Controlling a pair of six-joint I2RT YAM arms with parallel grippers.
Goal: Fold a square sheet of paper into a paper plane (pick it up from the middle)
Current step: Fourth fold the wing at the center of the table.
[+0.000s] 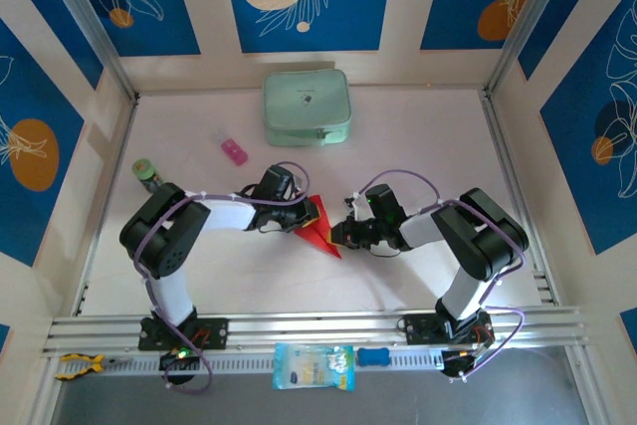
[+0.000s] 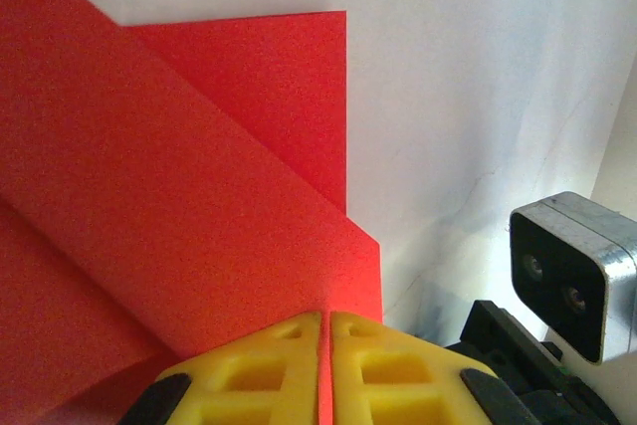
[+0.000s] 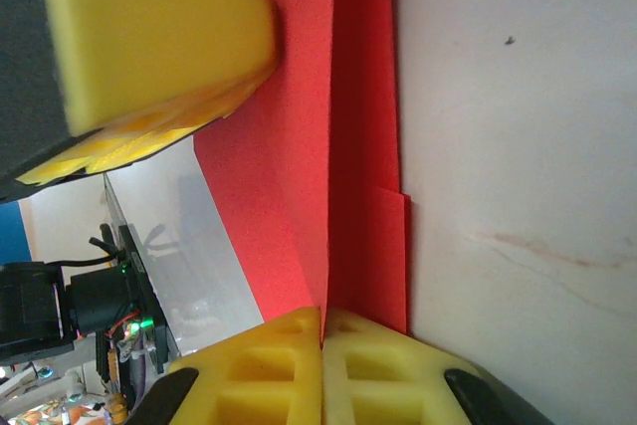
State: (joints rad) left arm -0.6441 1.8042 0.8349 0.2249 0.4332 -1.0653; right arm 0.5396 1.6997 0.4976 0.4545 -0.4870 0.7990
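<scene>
1. The thin, bright red sheet of paper is already folded into overlapping angular layers, with a sharp point toward the table's near edge. It sits about midway across the white table, nearer the near edge than the far one, between the two grippers. Whether it rests on the surface or hangs just above it cannot be told.
2. The left gripper has its yellow pads pressed together on the paper's edge, with a red sliver running between them. In its wrist view a diagonal flap lies over a square-cornered layer.
3. The right gripper pinches the same sheet, its pads closed on a long straight crease. One yellow finger of the left gripper shows just beside the paper there.
4. The step in hand looks like setting a fold between two pinch points. To do it well, both pinches should be firm and the arms should move as a pair, so the paper is neither stretched nor buckled. The layered edges should be lined up before the crease is pressed flat. Pulling the grippers apart risks tearing the sheet at the crease.
5. A pale green zipped case lies by the table's far edge, and a small pink rectangular block lies nearer the left side. Both are well apart from the paper and unlikely to interfere.
</scene>
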